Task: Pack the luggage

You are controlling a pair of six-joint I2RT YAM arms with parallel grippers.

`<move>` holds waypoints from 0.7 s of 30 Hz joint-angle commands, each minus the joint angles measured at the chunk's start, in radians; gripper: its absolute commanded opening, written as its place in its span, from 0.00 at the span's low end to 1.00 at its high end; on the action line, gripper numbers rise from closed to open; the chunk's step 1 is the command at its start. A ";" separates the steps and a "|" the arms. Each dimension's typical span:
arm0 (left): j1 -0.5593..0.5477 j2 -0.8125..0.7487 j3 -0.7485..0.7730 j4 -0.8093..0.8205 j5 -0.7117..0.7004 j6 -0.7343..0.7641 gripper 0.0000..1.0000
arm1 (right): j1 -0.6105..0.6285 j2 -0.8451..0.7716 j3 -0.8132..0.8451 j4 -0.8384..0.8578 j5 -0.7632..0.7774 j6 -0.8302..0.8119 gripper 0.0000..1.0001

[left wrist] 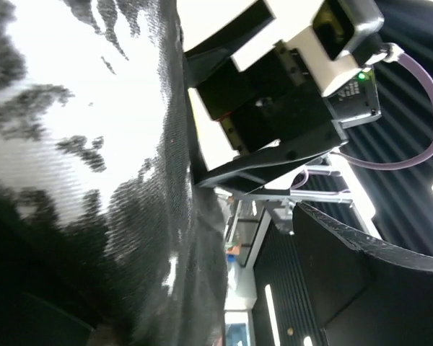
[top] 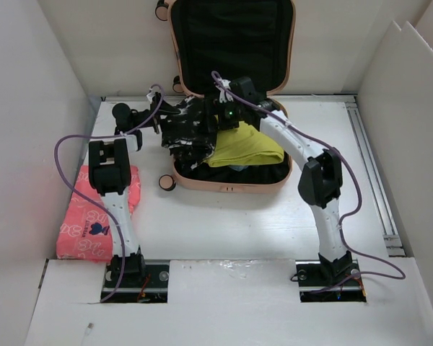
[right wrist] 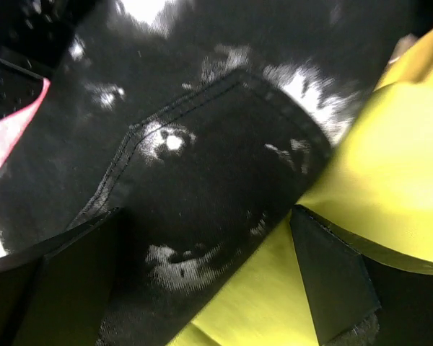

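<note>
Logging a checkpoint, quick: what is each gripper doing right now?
Left gripper: open; the black-and-white garment hides one finger.
Right gripper: open, over that garment and the yellow garment.

The luggage (top: pixel 231 185) is showing a smooth, faintly glossy peach-pink hard shell, with its lining (top: pixel 231 43) looking like matt black fabric. The black-and-white garment (right wrist: pixel 202 180) is reading as coarse woven cloth with a raised stitched seam, while the yellow garment (right wrist: pixel 390 180) touching it is looking smoother and matt. The white counter (top: pixel 224 223) is giving off a slight sheen, and the pink package (top: pixel 79 223) is looking like printed plastic wrap.
</note>
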 commanded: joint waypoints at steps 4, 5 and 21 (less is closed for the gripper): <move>-0.037 0.061 0.115 0.755 0.199 -0.114 1.00 | 0.030 -0.021 -0.117 0.082 -0.062 0.060 1.00; -0.037 0.072 0.137 0.755 0.199 -0.114 1.00 | 0.030 -0.022 -0.134 0.094 -0.072 0.060 1.00; 0.040 0.250 0.321 0.755 0.199 -0.180 1.00 | -0.002 -0.034 -0.274 0.280 -0.147 0.162 0.00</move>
